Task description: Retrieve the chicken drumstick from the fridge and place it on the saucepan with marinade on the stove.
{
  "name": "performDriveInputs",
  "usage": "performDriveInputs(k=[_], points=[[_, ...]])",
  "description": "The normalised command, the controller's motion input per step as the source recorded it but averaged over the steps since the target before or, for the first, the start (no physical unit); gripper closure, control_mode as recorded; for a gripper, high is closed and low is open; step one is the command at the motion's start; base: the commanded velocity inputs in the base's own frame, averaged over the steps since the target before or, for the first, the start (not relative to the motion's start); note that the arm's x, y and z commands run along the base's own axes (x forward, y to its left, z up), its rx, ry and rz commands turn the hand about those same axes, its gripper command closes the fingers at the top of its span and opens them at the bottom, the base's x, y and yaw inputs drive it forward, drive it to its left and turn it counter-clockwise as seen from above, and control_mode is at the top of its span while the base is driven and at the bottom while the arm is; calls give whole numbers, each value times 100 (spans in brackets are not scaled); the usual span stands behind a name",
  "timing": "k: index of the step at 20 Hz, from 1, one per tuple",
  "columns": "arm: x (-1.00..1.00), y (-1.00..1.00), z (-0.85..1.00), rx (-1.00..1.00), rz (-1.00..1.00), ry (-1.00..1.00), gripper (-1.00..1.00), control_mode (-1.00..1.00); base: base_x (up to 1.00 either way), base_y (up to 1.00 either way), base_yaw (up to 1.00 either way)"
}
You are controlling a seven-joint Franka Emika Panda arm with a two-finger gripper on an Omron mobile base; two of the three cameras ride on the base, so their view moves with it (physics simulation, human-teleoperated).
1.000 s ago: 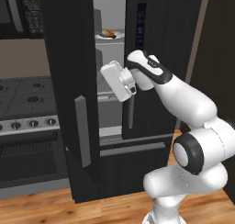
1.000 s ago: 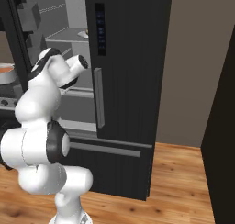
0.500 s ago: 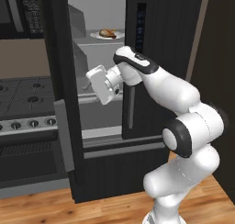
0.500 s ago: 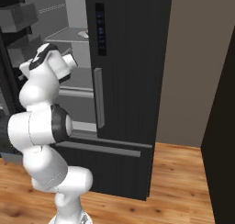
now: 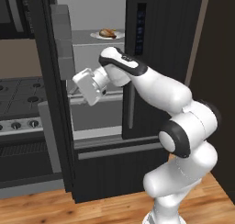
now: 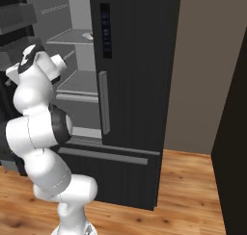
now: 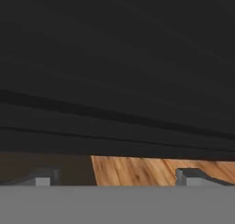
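The fingers [image 7: 117, 177] are seen spread wide in the hand view, one light grey tip at each lower corner, and nothing is held between them. A dark, grained black surface is faced close ahead of them, with a strip of wooden floor [image 7: 160, 170] glimpsed below it. From the left base view, the white hand is found at the edge of the swung-open left door of the tall black double-door fridge [image 5: 160, 58], just beside that door's inner bins; whether the door is actually touched cannot be told. The small golden-brown chicken drumstick [image 5: 108, 33] is seen lying on a white round plate [image 5: 102, 36] on a light grey upper shelf inside the fridge, above the hand and well apart from it. To the left, the black gas stove [image 5: 18, 106] with its row of knobs is partly shown.
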Motion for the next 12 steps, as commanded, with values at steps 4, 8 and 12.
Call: performDriveInputs(k=[4, 8, 12], points=[[-76, -95, 27, 0, 22, -15, -100, -100, 0, 0, 0], [-100, -100, 41, 0, 26, -32, -100, -100, 0, 0, 0], [-91, -100, 24, -3, 20, -29, -100, -100, 0, 0, 0]])
